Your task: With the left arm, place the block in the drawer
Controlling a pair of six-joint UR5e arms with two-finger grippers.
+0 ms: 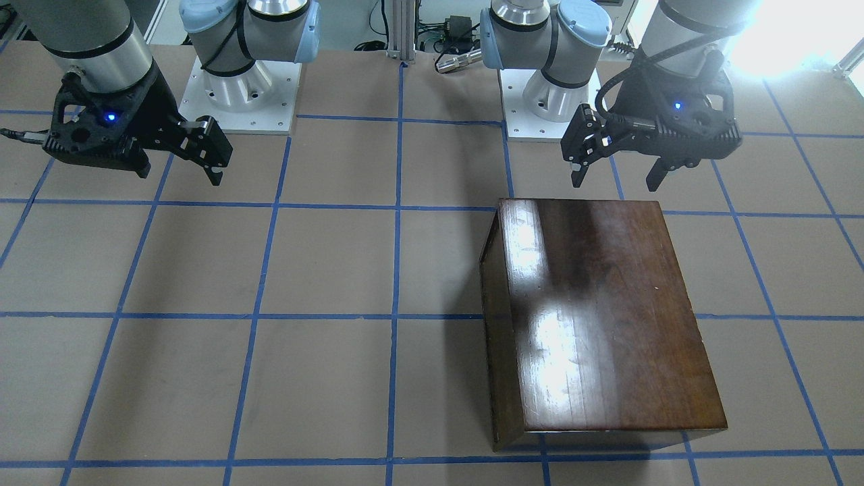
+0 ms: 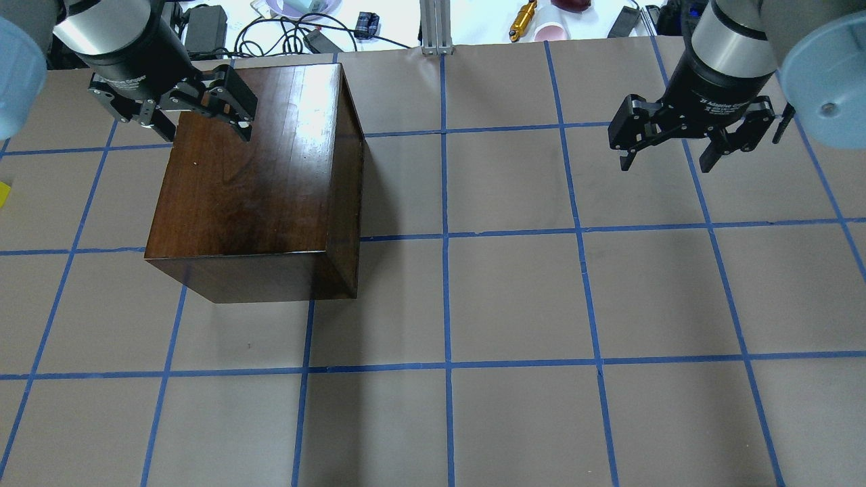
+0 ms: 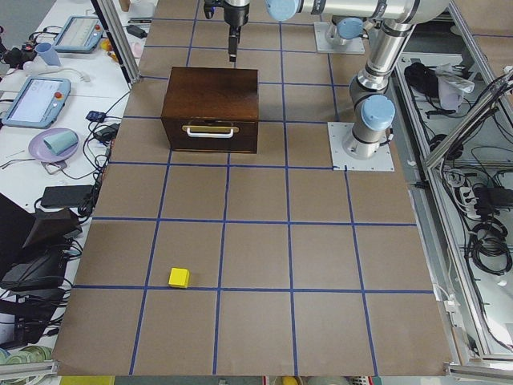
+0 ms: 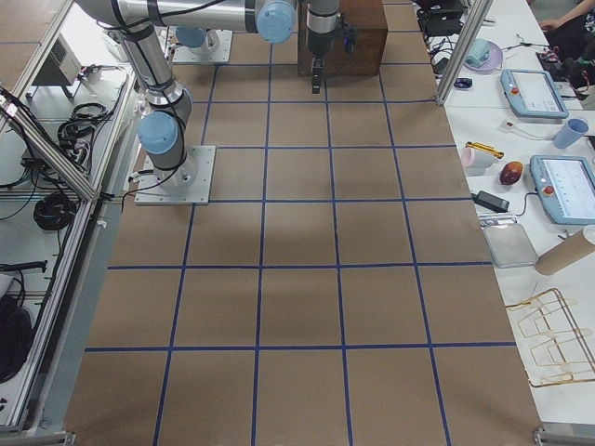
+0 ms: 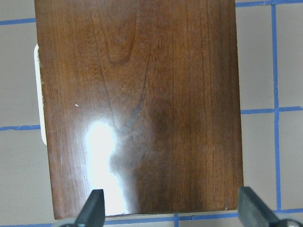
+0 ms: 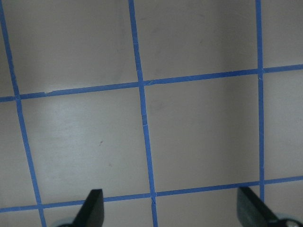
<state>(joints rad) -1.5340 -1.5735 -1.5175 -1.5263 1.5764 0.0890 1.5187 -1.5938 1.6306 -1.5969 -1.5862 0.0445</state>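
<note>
The small yellow block (image 3: 179,277) lies on the brown table far from the cabinet, and shows as a yellow sliver (image 2: 3,193) at the overhead view's left edge. The dark-brown cabinet (image 2: 250,182) (image 1: 601,317) stands with its drawer (image 3: 210,132) pushed in, the pale handle on its front. My left gripper (image 2: 204,132) (image 1: 615,183) hangs open over the cabinet's edge nearest the robot, and its wrist view looks down on the glossy top (image 5: 142,109). My right gripper (image 2: 666,166) (image 1: 179,175) hangs open over bare table, holding nothing.
Blue tape lines grid the table. The two arm bases (image 1: 236,94) (image 1: 547,101) stand at the robot's side. A side bench holds tablets (image 3: 36,96), cups and cables. A person (image 4: 567,14) sits at the far corner in the exterior right view.
</note>
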